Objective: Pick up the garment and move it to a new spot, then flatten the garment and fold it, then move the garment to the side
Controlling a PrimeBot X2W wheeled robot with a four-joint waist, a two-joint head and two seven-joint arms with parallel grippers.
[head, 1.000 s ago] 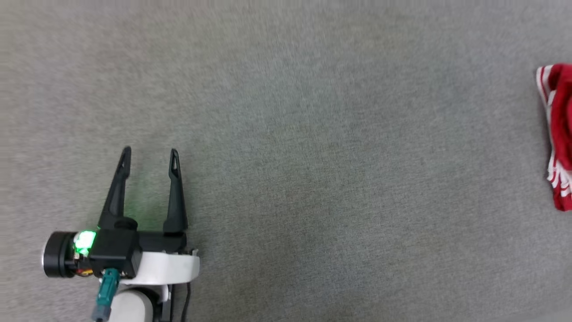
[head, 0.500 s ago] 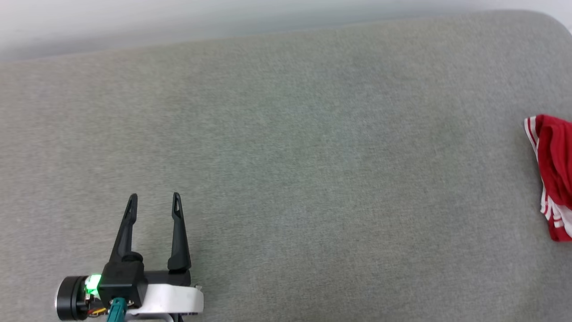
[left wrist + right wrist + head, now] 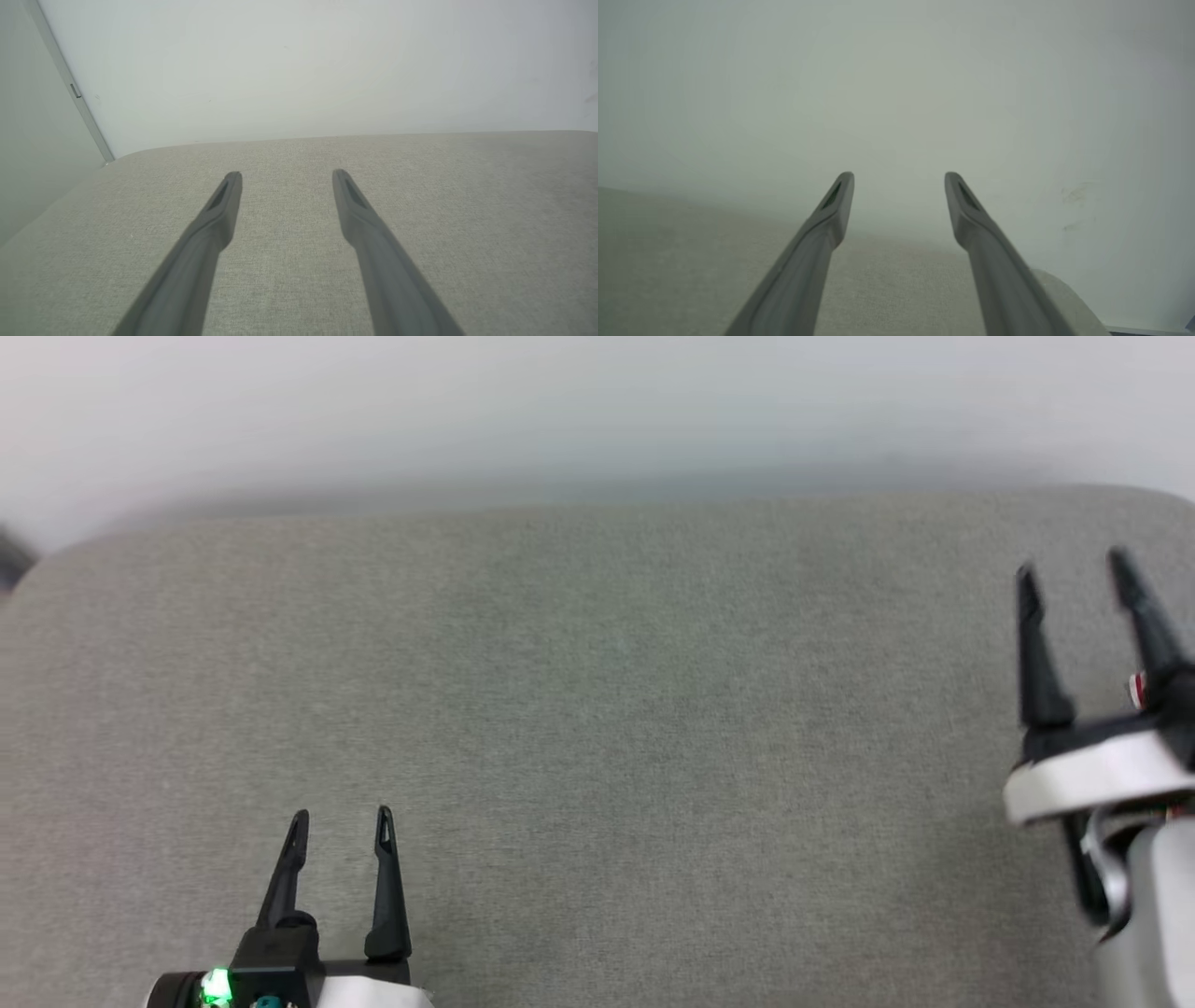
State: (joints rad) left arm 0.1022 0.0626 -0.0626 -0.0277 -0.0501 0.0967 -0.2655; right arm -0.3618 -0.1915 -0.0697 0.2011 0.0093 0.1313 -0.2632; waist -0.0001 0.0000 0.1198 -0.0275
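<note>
Of the garment, a small red-and-white sliver (image 3: 1137,689) peeks out beside my right gripper's fingers at the right edge of the head view; the rest is hidden behind that arm. My right gripper (image 3: 1072,567) is raised over that spot, open, with nothing between its fingers. In the right wrist view the right gripper (image 3: 899,175) points at the pale wall with its jaws apart. My left gripper (image 3: 342,815) stands at the lower left, open and empty above the grey fabric. The left wrist view has the left gripper (image 3: 286,173) spread wide over bare fabric.
A wide grey fabric surface (image 3: 597,709) runs across the head view, with rounded far corners. A pale wall (image 3: 597,411) rises right behind its far edge. In the left wrist view a vertical wall seam (image 3: 74,88) stands beyond the far left corner.
The head camera has tilted up, so the far edge and wall now show. My right gripper has come into view at the right, covering the garment. The left gripper stays open.
</note>
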